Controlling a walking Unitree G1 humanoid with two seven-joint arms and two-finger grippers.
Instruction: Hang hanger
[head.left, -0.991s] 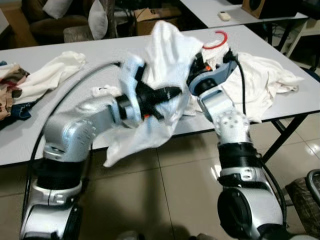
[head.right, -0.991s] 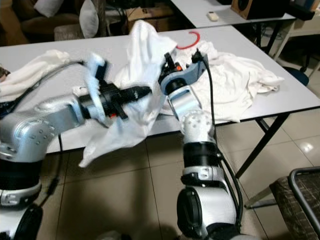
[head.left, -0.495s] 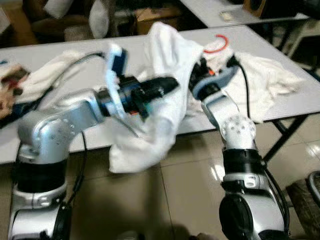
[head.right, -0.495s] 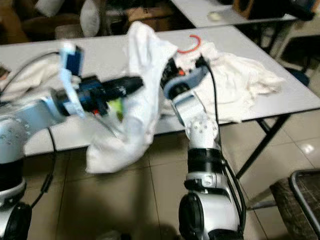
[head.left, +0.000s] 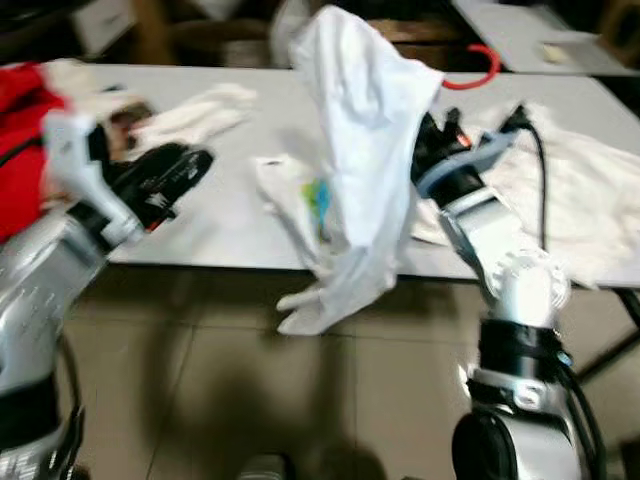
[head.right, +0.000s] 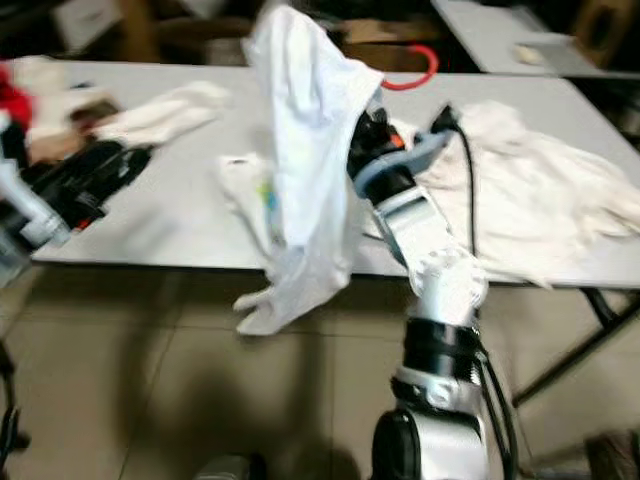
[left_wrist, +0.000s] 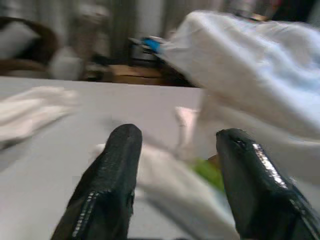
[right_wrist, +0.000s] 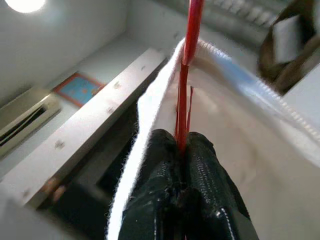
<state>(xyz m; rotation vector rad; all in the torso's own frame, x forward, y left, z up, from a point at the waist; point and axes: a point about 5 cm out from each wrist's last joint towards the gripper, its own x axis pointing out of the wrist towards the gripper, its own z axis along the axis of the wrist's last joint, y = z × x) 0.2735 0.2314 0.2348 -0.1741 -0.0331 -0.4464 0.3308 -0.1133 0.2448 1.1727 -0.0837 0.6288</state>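
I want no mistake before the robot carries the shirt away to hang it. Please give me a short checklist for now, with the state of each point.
1. Right gripper shut on the red hanger: ok.
2. White shirt draped over the hanger: ok.
3. Left gripper open and off the shirt: ok.
4. Shirt hem lifted off the table: not ok, it hangs past the table edge.
5. Hanger hook free of cloth: ok.
6. Rail to hang it on: cannot tell.

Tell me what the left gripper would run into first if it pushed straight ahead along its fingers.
Probably the white garment hanging from the red hanger clamped in the right gripper. The left gripper is open and points at its lower folds over the table; depth is unclear.
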